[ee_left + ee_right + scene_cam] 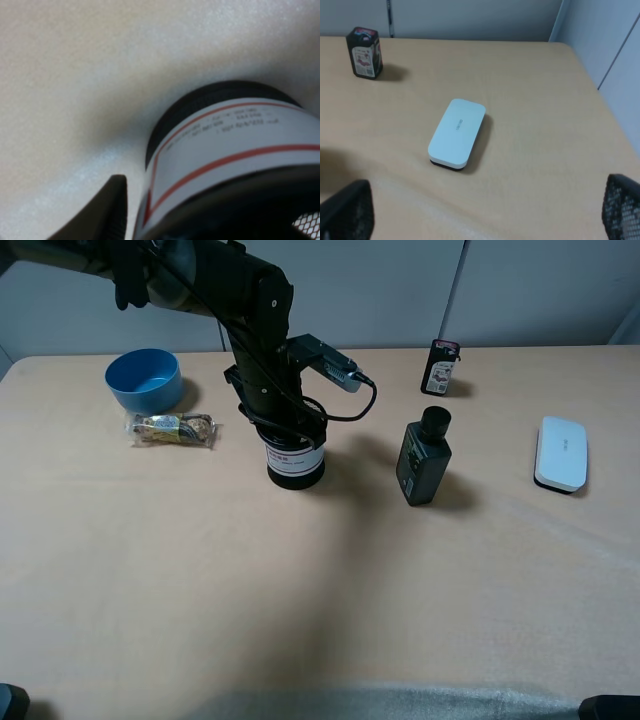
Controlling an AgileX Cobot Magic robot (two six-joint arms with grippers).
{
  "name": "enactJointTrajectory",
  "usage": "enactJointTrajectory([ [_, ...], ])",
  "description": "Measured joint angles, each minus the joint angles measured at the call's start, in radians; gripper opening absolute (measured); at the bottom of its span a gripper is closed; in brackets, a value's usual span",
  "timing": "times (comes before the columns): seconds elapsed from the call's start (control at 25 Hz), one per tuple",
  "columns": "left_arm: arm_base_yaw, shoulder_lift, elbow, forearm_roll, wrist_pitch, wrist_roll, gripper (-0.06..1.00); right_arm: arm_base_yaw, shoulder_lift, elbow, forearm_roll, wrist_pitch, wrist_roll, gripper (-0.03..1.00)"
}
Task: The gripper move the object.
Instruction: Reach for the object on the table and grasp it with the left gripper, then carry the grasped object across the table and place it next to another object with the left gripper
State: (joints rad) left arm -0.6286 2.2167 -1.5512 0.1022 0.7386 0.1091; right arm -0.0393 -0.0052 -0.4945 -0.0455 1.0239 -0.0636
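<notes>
The black wire-mesh pen cup [295,460] with its white, red-lined label stands upright on the tan table [300,590], left of centre. My left gripper [283,420] comes down over the cup's top, which it hides. In the left wrist view the cup [225,145] fills the lower right of the frame. One dark finger [105,212] lies against the outside of its wall and the other finger is hidden, but the grip is still part open. My right gripper [480,220] is open and empty, its two mesh-patterned fingertips far apart above the table's right end.
A blue bowl [144,380] and a wrapped snack [172,429] lie to the cup's left. A dark bottle with a round cap [424,457] stands to its right. A small dark tin [440,367] is at the back and a white box [561,453] at far right.
</notes>
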Motion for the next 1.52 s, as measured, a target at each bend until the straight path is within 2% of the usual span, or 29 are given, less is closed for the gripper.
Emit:
enactJointTrajectory([
  [0.68,0.000,0.003,-0.012,0.003,0.008,-0.016,0.45,0.000,0.000,0.000,0.000,0.000,0.000,0.69],
  [0.76,0.000,0.003,-0.012,0.003,0.008,-0.017,0.39,0.000,0.000,0.000,0.000,0.000,0.000,0.69],
  [0.92,0.000,0.003,-0.015,0.013,0.006,-0.023,0.19,0.000,0.000,0.000,0.000,0.000,0.000,0.69],
  [1.52,0.005,-0.031,-0.015,0.021,0.013,-0.047,0.19,0.000,0.000,0.000,0.000,0.000,0.000,0.69],
])
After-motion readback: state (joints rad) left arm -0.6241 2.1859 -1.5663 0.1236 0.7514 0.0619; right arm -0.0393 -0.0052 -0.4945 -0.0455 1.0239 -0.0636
